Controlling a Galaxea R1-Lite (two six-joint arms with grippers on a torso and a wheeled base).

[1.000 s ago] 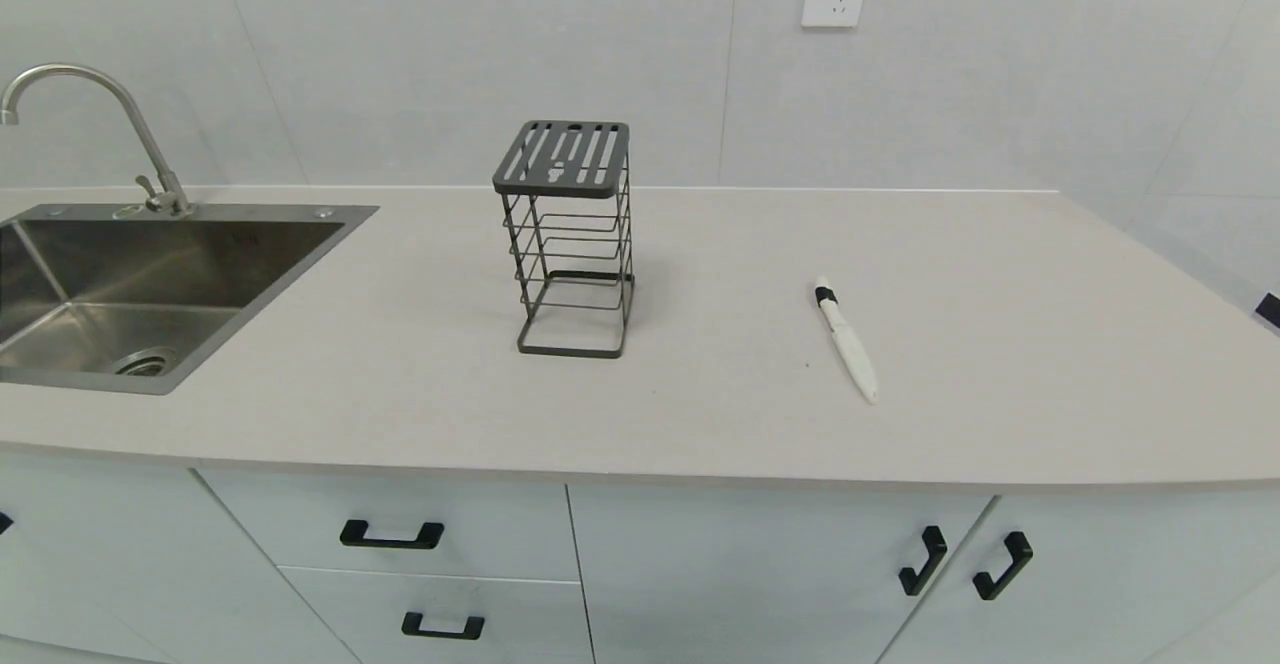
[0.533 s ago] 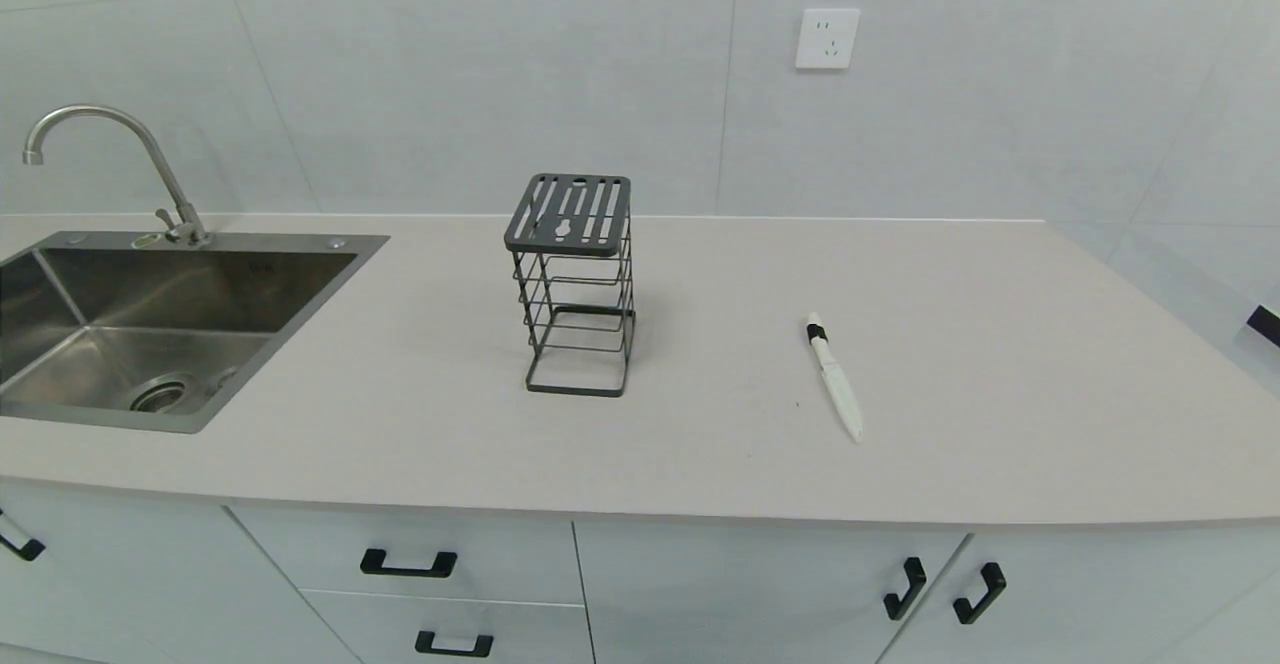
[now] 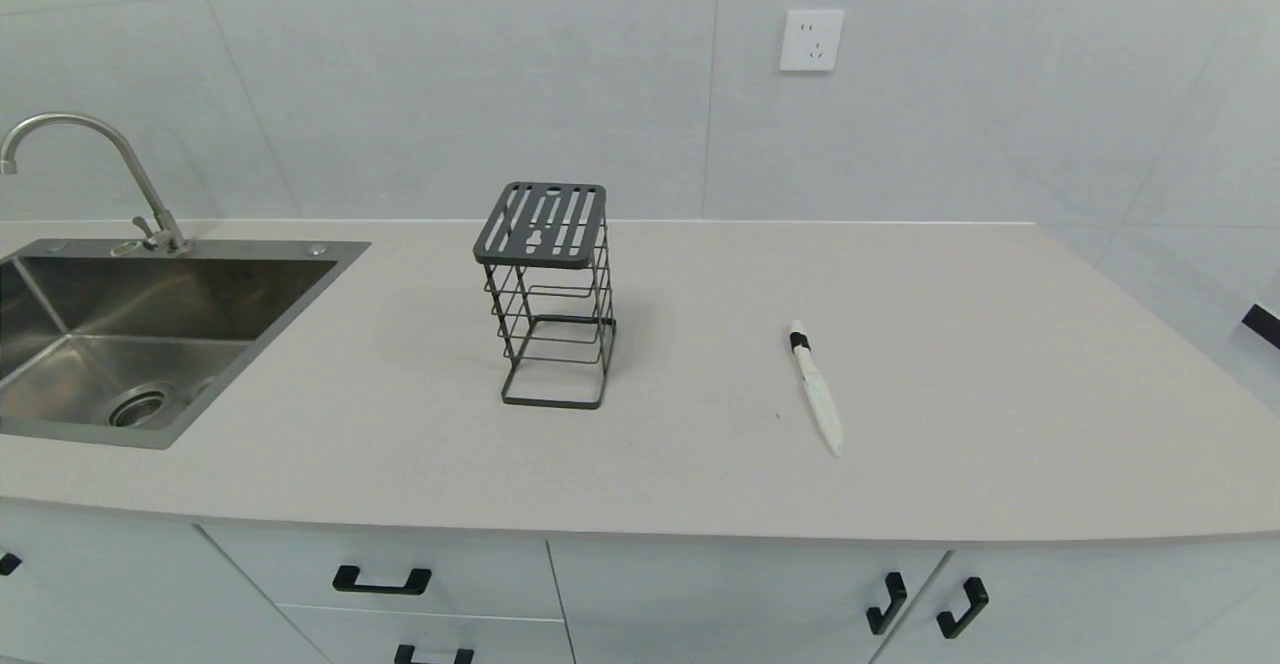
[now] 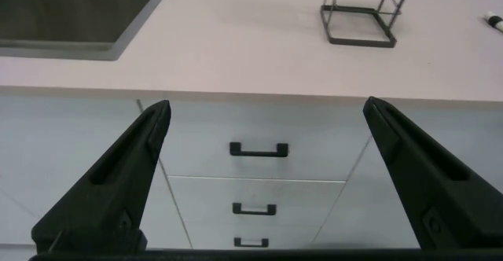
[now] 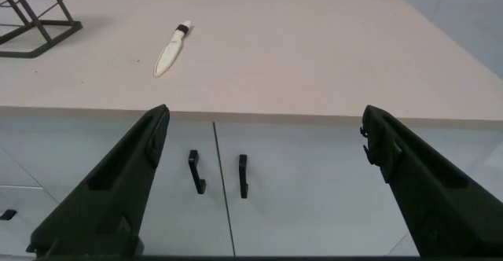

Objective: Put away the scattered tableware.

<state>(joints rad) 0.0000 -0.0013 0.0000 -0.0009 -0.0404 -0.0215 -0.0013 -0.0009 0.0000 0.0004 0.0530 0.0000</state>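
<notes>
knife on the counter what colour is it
White, with a black band near one end; the head view shows the knife best.

Left tool and right tool, both matte black, with long tapering angular fingers

Knife: white, with one black band near its far end.
Rack: dark grey wire; slotted top plate in the same grey.
Bench: pale beige, plain.
Sink: brushed silver steel.
Cabinet fronts: white; handles black.
Wall tiles: pale grey; socket white.
Left claw, right claw: matte black.
</notes>
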